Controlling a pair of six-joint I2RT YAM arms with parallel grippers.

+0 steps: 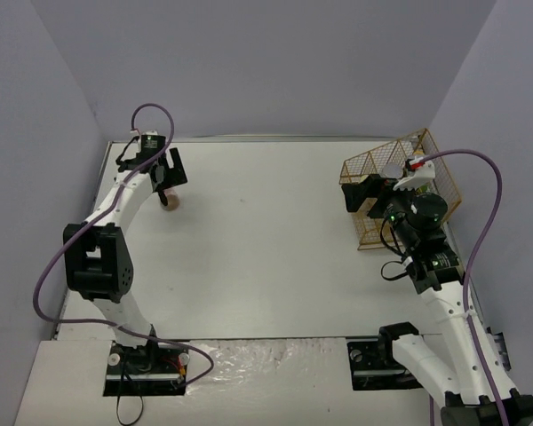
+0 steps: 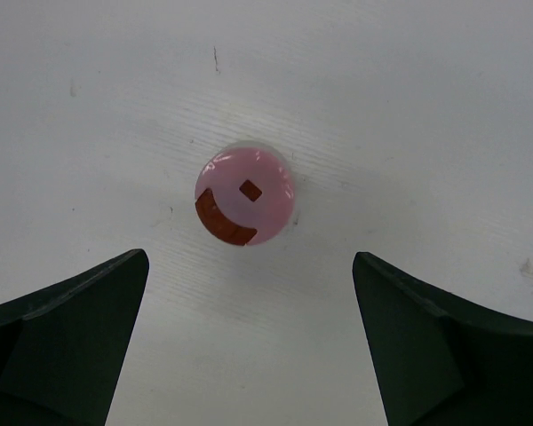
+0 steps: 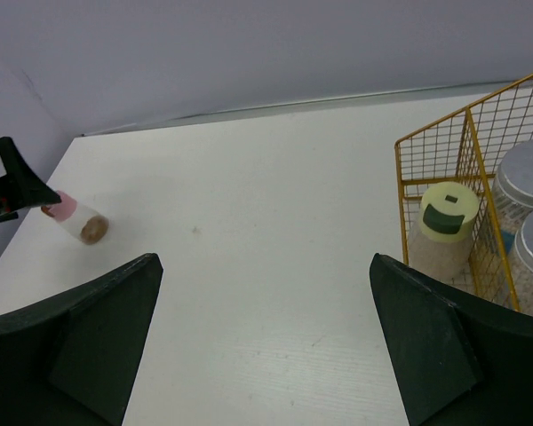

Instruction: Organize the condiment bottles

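Pink-capped shaker (image 2: 245,195) is standing on the table (image 2: 426,106) at the top view's upper left, and we are centring the spread-open left tool (image 2: 249,264) over it before lowering and closing.

Plain white counter (image 1: 266,257), a few small scuffs and specks on it. Pale lavender-grey walls (image 1: 266,62) box it in at the back and both sides. Lighting's soft and even, shadows pretty faint.
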